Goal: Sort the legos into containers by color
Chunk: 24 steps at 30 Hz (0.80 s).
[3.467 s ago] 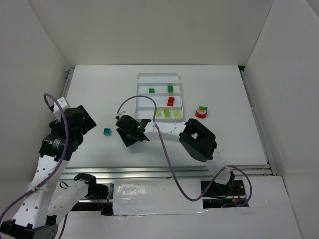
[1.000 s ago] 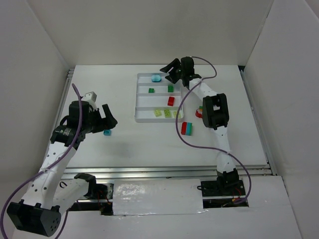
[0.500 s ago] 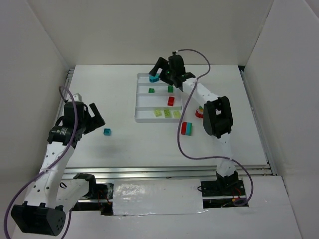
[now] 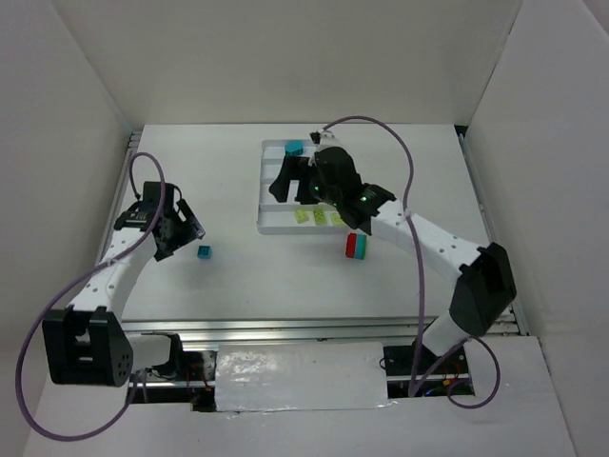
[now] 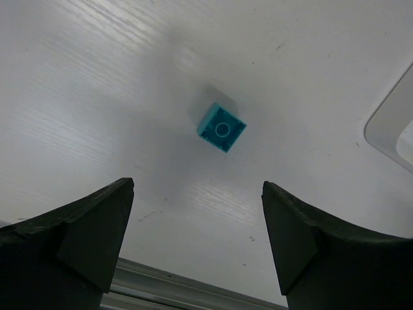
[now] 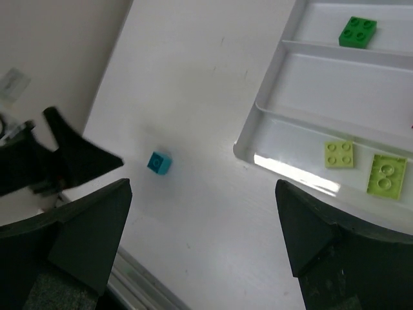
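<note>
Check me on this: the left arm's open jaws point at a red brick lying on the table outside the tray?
Not red. The left wrist view shows the left arm's open jaws pointing at a teal-blue brick lying on the table outside the tray.

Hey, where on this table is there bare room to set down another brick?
Bare: the far-left table between the tray and the left edge, and the near-centre strip between the small teal brick and the red-and-green brick. Crowded: the tray, under the right gripper, and around that teal brick, beside the left gripper.
</note>
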Each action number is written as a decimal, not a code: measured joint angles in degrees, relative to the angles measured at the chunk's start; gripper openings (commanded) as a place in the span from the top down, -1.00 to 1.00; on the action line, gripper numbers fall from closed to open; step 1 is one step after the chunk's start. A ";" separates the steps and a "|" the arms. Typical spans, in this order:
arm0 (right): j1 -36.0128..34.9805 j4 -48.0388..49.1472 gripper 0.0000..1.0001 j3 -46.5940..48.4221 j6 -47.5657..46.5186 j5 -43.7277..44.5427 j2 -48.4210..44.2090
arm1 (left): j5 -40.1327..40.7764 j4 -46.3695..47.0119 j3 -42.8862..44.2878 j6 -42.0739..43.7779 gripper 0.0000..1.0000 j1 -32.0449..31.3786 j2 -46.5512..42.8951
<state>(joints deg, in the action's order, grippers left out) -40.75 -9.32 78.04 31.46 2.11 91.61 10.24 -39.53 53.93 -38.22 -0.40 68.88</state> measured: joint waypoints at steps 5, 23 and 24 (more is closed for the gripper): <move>-0.15 -0.22 -0.99 -9.25 -0.09 -3.41 -11.28 | -1.84 2.71 1.18 -1.16 -0.86 -1.51 10.32; -0.26 -1.42 -0.99 -18.60 -1.70 -8.52 -18.86 | 0.63 8.35 0.17 -5.27 -0.84 -3.91 22.58; -0.26 -1.38 -0.99 -18.71 -1.77 -8.63 -19.15 | 0.74 8.59 0.17 -5.53 -0.82 -3.91 22.58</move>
<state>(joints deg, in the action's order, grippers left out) -41.01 -10.70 59.33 29.69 -6.52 72.47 10.98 -30.94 54.11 -43.75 -4.32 91.46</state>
